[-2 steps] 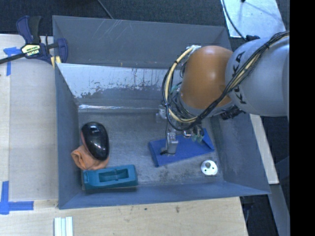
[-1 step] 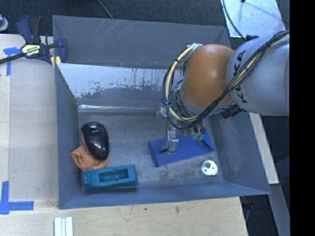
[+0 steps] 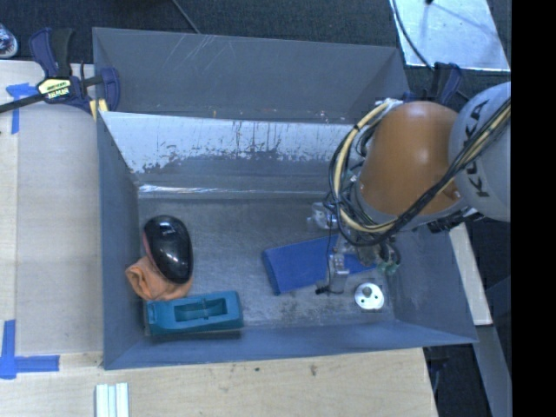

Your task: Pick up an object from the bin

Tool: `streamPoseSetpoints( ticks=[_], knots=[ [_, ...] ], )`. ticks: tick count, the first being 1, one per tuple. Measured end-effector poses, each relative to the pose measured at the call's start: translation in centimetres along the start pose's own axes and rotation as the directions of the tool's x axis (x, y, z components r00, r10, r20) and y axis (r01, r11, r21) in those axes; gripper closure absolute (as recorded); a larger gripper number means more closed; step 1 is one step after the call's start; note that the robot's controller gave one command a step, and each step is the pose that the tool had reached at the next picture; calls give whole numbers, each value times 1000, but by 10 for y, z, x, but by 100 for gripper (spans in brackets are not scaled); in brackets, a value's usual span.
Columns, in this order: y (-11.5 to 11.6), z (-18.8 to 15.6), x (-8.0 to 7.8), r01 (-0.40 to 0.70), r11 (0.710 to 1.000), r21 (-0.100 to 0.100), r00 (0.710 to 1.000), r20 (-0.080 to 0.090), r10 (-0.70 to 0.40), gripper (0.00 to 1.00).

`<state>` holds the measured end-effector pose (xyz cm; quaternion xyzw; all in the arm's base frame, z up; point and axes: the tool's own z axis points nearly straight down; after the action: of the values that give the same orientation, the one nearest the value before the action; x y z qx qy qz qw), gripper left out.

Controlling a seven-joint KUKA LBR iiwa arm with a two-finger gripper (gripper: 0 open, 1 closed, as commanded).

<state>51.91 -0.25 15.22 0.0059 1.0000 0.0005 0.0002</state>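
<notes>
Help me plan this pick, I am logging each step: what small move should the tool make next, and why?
Probably a short move straight down. The tool hangs over the right edge of the flat blue pad on the bin floor, with the small white round piece close beside it; the black mouse and teal block lie far to the left. Descending here should meet the pad.

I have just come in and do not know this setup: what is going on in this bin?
The KUKA arm reaches in from the right and hangs low over the right end of a flat blue sheet. Whether it grips the sheet cannot be told. A small white round part lies beside the sheet. At the left, a black computer mouse rests on an orange cloth, next to a teal boxy object.
</notes>
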Motion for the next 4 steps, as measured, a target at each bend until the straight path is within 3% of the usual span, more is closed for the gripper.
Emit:
streamPoseSetpoints(
  ticks=[1, 2, 3, 4],
  knots=[
    [-16, -17, 10, -171, 985, 4, 985, -1, 171, 0],
    [-27, -78, -28, -214, 977, 1, 977, 0, 214, 0],
    [-31, -136, -17, -253, 968, 2, 968, -1, 253, 0],
    [-20, -190, -11, -273, 962, 1, 962, 2, 273, 0]
  ],
)
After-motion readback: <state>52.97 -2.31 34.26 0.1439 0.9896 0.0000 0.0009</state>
